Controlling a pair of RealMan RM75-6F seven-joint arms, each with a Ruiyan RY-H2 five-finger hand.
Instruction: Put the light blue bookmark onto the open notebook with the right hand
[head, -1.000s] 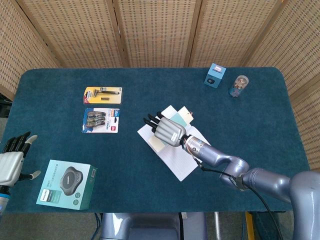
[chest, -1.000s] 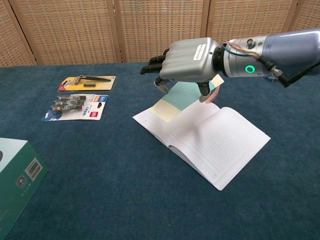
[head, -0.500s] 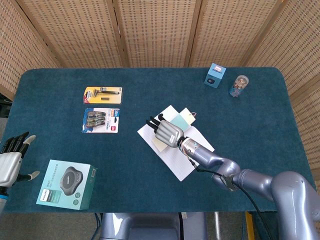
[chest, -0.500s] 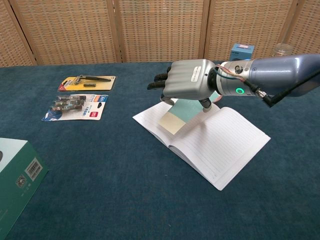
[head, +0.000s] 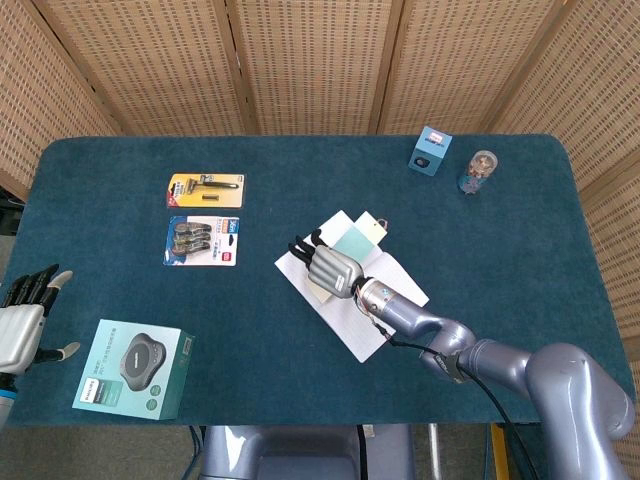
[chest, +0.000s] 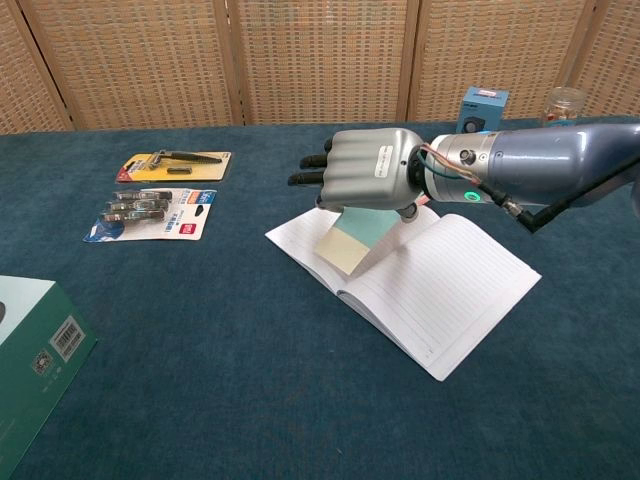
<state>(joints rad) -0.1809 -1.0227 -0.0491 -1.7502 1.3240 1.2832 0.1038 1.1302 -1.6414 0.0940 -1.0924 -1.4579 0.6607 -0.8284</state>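
My right robot hand (chest: 368, 180) mid-frame, fingers spread, holding light blue bookmark (chest: 356, 232) tilted up from open notebook (chest: 440, 285), left robot hand (head: 22, 325) spread at lower left

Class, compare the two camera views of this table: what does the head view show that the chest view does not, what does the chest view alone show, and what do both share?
Only the head view shows the left hand at the table's left edge, open and holding nothing, and the full top of the green box.

Only the chest view shows the barcode on that box's side and the ruled lines on the notebook.

Both show the right hand over the open notebook, the light blue bookmark tilted up from the page, and the two razor packs.
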